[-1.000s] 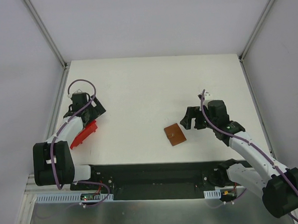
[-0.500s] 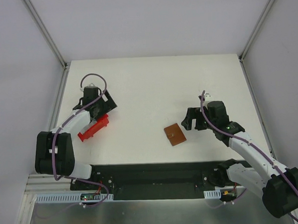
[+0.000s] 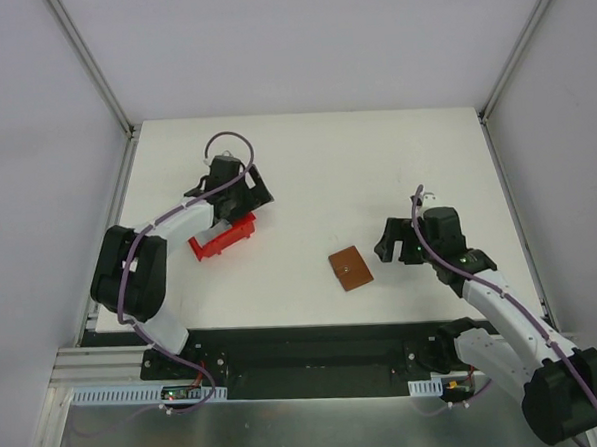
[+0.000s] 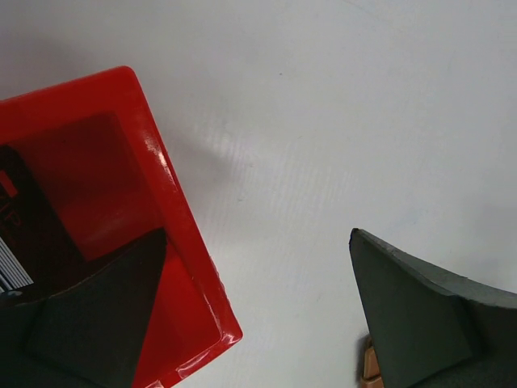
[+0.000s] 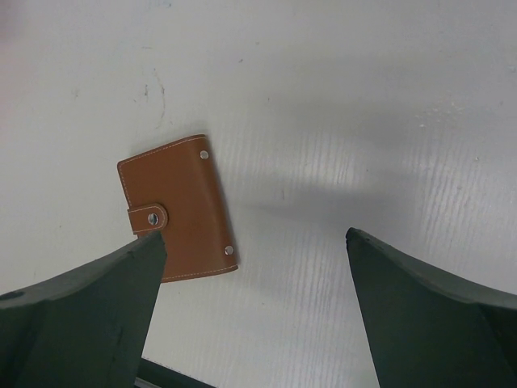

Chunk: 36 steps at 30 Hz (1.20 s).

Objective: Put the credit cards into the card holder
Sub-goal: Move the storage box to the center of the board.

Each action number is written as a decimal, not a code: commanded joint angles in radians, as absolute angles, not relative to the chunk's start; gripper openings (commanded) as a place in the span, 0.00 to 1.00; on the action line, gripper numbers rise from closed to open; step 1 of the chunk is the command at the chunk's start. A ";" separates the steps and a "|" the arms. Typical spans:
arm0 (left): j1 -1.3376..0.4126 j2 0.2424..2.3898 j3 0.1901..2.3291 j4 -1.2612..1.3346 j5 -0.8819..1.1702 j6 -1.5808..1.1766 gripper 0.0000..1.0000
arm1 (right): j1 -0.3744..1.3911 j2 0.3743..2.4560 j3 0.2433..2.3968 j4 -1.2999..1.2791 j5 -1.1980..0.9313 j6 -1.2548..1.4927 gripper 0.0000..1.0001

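Card holder (image 3: 350,269) lies closed and flat on the white table (image 3: 325,162), near the front edge and a little right of the middle, with its snap tab fastened. The right gripper (image 5: 254,238) hangs just to the right of the card holder, apart from it. Its jaws are spread wide and grip nothing; in the wrist view the wallet's lower corner sits beside one dark finger (image 5: 81,315). Well apart, on the left half of the table, stands the red tray (image 3: 224,237). The left gripper (image 4: 254,242) is over its right wall with jaws wide apart, one finger (image 4: 97,315) down inside the tray and the other over bare table outside it, so nothing is clamped. A flat dark-and-pale piece (image 4: 12,259) lies in the tray, too cropped at the picture's edge to identify.
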<state>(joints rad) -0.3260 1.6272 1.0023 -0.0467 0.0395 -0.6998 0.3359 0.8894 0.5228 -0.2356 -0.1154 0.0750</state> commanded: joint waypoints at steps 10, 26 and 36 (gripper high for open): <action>-0.492 1.764 1.192 -0.011 0.006 -0.842 0.94 | 0.301 0.847 0.485 -0.250 -0.126 0.120 0.96; -0.615 1.824 1.285 -0.011 -0.023 -0.879 0.94 | 0.288 0.963 0.454 -0.132 -0.320 0.158 0.95; -0.614 1.689 1.275 -0.067 -0.072 -0.694 0.99 | 0.317 1.322 0.613 -0.077 -0.443 0.072 0.70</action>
<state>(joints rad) -0.6090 1.8053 1.2503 -0.0505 -0.0319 -0.7967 0.2977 1.2392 0.5179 -0.1253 -0.3759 0.1188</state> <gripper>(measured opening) 0.988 0.725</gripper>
